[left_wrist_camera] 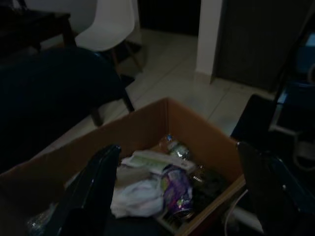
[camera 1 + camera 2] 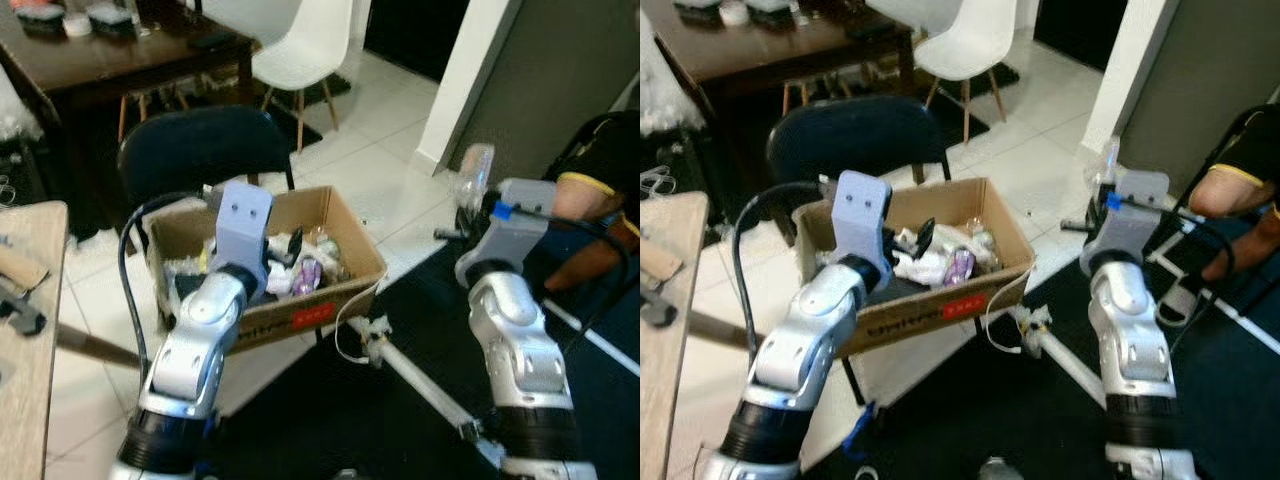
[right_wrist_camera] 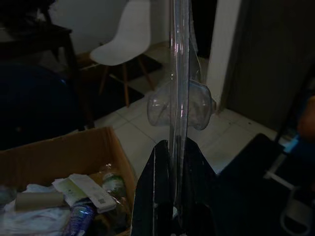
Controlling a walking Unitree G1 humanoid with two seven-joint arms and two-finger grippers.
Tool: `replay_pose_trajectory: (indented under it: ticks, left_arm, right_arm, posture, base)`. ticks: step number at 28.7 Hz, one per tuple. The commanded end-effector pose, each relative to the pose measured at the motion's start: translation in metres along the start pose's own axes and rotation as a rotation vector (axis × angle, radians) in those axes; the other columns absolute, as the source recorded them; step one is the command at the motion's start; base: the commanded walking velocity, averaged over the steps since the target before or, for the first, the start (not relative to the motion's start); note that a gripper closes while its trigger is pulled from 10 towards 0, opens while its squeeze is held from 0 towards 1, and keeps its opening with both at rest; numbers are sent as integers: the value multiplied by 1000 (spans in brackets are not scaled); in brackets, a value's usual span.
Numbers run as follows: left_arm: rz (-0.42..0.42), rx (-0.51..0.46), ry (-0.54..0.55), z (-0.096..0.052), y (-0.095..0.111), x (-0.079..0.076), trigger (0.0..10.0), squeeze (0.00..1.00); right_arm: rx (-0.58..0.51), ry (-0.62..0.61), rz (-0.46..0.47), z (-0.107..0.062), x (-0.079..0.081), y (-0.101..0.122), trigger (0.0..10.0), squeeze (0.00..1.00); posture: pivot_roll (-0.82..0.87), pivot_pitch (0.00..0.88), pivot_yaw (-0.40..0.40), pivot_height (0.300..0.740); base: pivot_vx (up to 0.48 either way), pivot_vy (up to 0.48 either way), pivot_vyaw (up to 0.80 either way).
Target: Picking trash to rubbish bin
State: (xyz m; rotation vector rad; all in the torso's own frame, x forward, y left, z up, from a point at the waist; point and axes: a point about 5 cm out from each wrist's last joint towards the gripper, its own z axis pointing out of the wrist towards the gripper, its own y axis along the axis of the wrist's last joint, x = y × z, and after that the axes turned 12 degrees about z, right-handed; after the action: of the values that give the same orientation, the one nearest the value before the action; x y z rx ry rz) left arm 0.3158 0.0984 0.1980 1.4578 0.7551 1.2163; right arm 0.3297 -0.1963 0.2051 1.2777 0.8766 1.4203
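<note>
1. A cardboard box (image 2: 355,240) serves as the rubbish bin. It sits raised on a dark chair (image 2: 200,140) in front of the robot and is already partly full of trash (image 2: 940,262): crumpled white paper, a purple wrapper, small bottles.

2. The left hand (image 1: 177,196) hovers over the box with its two black fingers spread apart and nothing between them.

3. The right hand (image 3: 176,167) is raised well to the right of the box, beyond its right wall, above dark flooring. Its fingers are closed on the lower edge of a clear plastic piece (image 3: 180,98).

4. That clear plastic piece looks like thin moulded packaging with a rounded bubble. It is probably very light, flimsy and slick, and likely to flex or slip. The pinch on the flat edge seems the best hold; squeezing the bubble would crush it.

5. A person's arm (image 2: 590,195) is at the far right.
</note>
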Motion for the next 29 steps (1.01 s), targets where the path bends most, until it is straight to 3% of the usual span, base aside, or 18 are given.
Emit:
replay_pose_trajectory:
  ticks: [1,4,6,9,12,18,19,29]
  left_arm:
    - [5,22,8,-1,-5,-1,10000,0]
    - [4,41,40,0,-8,2,10000,0]
    - [4,41,40,0,-8,2,10000,0]
    - [5,42,52,1,-7,4,10000,0]
    - [5,42,52,1,-7,4,10000,0]
    - [1,40,42,0,-7,2,10000,0]
    - [-12,32,34,0,-6,1,10000,0]
    - [-43,16,-16,0,-3,-3,10000,0]
  right_arm:
    - [3,26,7,1,3,1,10000,0]
    - [14,100,2,1,16,0,10000,0]
    - [14,100,2,1,16,0,10000,0]
    - [48,202,-42,-1,37,-7,10000,0]
    - [48,224,-61,-2,42,-9,10000,0]
    - [26,224,-50,-3,42,-7,10000,0]
    - [28,219,-19,-4,41,-7,10000,0]
    - [32,227,-31,-6,41,-9,10000,0]
  posture:
    - [-16,132,-15,740]
    - [-16,132,-15,740]
    - [-16,132,-15,740]
    - [-13,130,-14,740]
    - [-13,130,-14,740]
    - [-13,130,-14,740]
    - [-13,130,-14,740]
    - [-16,132,-13,740]
  base:
    - [0,0,0]
    - [0,0,0]
    - [0,0,0]
    - [0,0,706]
    - [0,0,800]
    - [0,0,776]
    - [0,0,0]
    - [0,0,0]
